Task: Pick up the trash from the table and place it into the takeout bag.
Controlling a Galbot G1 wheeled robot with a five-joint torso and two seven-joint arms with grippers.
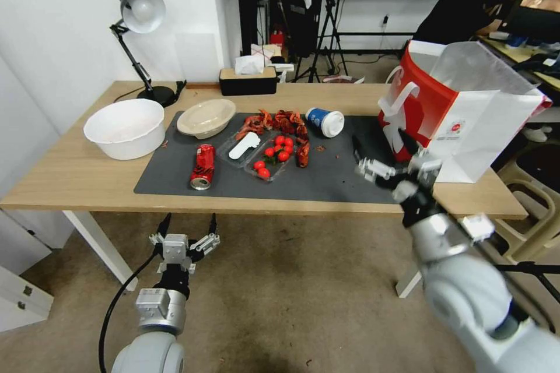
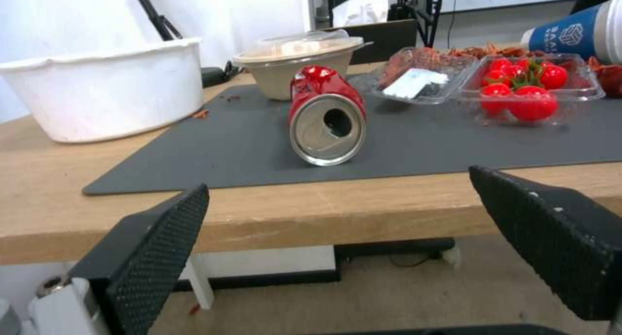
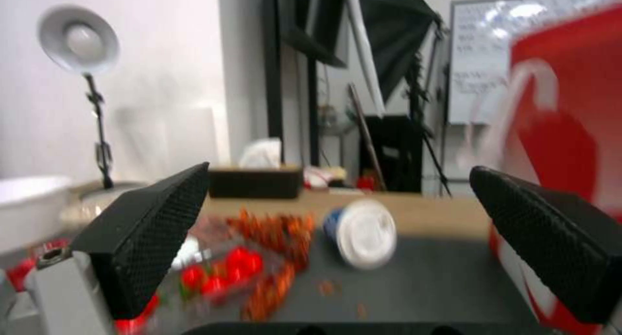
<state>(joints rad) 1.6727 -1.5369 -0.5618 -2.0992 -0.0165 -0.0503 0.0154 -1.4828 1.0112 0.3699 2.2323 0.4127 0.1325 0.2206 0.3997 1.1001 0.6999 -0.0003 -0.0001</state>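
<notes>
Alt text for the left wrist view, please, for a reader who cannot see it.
The left hand, its fingers spread open and empty, is just in front of the table edge facing a crushed red can lying on the dark grey mat. Behind it stand a lidded beige bowl, a white bowl, a clear tray of tomatoes and a blue paper cup on its side.

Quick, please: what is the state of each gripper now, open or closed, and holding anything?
Left gripper: open, empty, in front of the table edge.
Right gripper: open, empty, beside the takeout bag.
</notes>
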